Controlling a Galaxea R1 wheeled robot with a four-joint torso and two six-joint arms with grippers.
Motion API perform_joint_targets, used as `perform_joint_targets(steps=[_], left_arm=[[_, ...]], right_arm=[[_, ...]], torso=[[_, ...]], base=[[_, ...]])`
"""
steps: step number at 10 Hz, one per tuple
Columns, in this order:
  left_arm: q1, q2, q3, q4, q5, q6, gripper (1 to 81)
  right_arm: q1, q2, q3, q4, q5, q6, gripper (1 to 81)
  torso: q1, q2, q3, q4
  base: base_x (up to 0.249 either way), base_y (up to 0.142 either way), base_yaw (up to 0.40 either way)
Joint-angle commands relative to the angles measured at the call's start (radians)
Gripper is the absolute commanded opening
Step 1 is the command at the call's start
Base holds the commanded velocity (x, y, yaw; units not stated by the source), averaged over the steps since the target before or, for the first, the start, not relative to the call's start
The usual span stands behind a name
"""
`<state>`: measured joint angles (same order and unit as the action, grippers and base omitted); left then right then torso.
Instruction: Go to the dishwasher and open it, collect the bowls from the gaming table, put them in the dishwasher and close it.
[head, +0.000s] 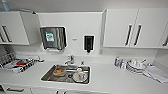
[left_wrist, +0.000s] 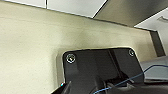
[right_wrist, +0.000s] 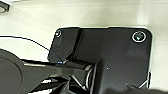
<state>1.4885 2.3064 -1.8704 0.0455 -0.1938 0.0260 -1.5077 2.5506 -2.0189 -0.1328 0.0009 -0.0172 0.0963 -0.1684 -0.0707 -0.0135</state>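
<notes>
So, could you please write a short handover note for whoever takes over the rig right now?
Grippers: whether either gripper is open or shut cannot be told from the wrist views, and nothing can be seen held.
Position: the robot faces a white kitchen counter with a steel sink holding dishes, a tap behind it, and stacked white plates to the right. Wall cabinets hang above.
Done: nothing of the job can be confirmed from here.
Left: open the dishwasher, fetch the bowls from the gaming table, load them, close it.
</notes>
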Motion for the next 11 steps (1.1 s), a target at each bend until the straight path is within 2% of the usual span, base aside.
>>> perform_joint_targets(steps=[1, 2, 3, 5, 7, 9, 11], left_arm=[[-0.029, -0.367, 0.376, 0.036, -0.162, 0.003, 81.1], [-0.038, -0.433, 0.447, 0.057, -0.191, -0.003, 81.1], [-0.059, -0.493, 0.510, 0.062, -0.200, -0.003, 81.1], [-0.116, -0.582, 0.600, 0.063, -0.197, -0.006, 81.1], [-0.211, -0.686, 0.714, 0.062, -0.174, -0.009, 81.1], [-0.311, -0.734, 0.789, 0.053, -0.108, -0.023, 81.1], [-0.460, -0.743, 0.847, 0.050, 0.045, -0.066, 81.1]], right_arm=[[0.076, -0.157, 0.177, 0.055, -0.061, 0.013, 81.1], [0.085, -0.181, 0.206, 0.058, -0.056, 0.014, 81.1], [0.101, -0.209, 0.241, 0.068, -0.055, 0.016, 81.1], [0.129, -0.260, 0.298, 0.101, -0.048, 0.014, 81.1], [0.177, -0.315, 0.365, 0.127, -0.048, 0.014, 81.1], [0.209, -0.355, 0.396, 0.160, -0.047, 0.014, 81.1], [0.226, -0.363, 0.402, 0.211, -0.044, 0.014, 81.1]], torso=[[0.061, -0.094, -0.070, 0.000], [0.086, -0.134, -0.110, 0.000], [0.108, -0.168, -0.139, 0.000], [0.150, -0.236, -0.197, 0.000], [0.200, -0.312, -0.231, 0.000], [0.244, -0.383, -0.280, 0.000], [0.290, -0.455, -0.310, 0.000]], base=[[0.000, 0.000, 0.000], [0.000, 0.000, 0.000], [0.000, 0.000, 0.000], [0.000, 0.000, 0.000], [0.000, 0.000, 0.000], [0.000, 0.000, 0.000], [0.000, 0.000, 0.000]])
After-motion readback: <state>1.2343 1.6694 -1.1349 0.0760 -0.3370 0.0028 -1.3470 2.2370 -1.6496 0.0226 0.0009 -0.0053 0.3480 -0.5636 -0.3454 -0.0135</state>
